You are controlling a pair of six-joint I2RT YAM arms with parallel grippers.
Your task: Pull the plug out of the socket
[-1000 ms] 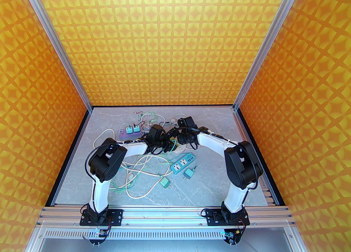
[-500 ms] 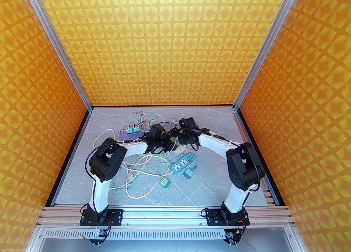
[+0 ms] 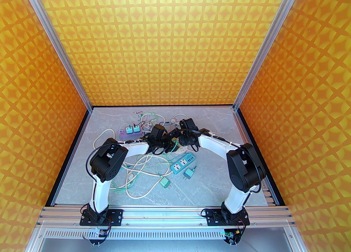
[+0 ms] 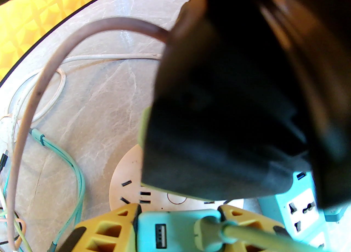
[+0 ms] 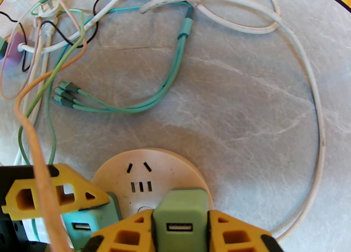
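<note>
Right wrist view gives the plainest look. The right gripper (image 5: 179, 227) is clamped on a green plug (image 5: 179, 207), yellow fingers (image 5: 129, 231) pressed to both its sides and its USB port facing the camera. That plug stands at the near edge of the round beige socket (image 5: 148, 174) and appears seated in it, though the contact is hidden underneath. Just to the left, another yellow finger lies against a teal plug (image 5: 82, 224), with an orange cord (image 5: 30, 124) draped over it.

Left wrist view settles whose finger that is. The left gripper (image 4: 178, 218) is closed on the teal plug from both sides, at the socket's edge, and a pale green cord (image 4: 263, 237) leaves the plug's face toward the camera. The black body of the right arm (image 4: 233, 94) covers the far half of the socket here. A blue strip (image 4: 301, 209) shows at the right.

Top view tucks both grips beneath the wrists but gives the layout. The socket lies mid-table (image 3: 214, 187) where the two arms meet. The blue strip is just nearer than it, with two loose plugs (image 3: 188, 173) beside that strip. A purple strip (image 3: 124, 135) carrying two plugs sits further back on the left.
</note>
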